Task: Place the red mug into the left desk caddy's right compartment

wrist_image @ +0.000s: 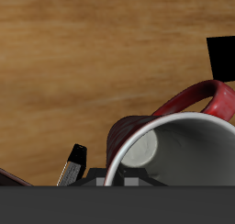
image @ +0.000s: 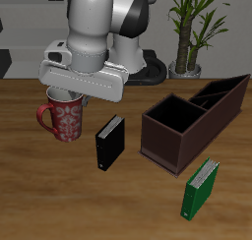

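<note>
While the two-finger gripper [image: 67,94] sits down over the rim of the red floral ceramic mug [image: 63,118], its jaw spacing cannot be told. Between mug and long maroon-brown desk caddy [image: 195,120] stands a small black book [image: 109,142]; a green book [image: 201,189] stands nearer the front edge. The caddy's large square compartment [image: 173,120] lies open.

The red mug [image: 64,117] stands upright, its whitish floral pattern facing the table's front edge and its red loop handle [image: 44,116] pointing away from the desk caddy [image: 194,118]. In the wrist view its pale inside [wrist_image: 184,154] shows. The caddy, a long maroon-brown box with a black inside, lies well apart from it; its large square left compartment [image: 175,113] holds nothing.
</note>
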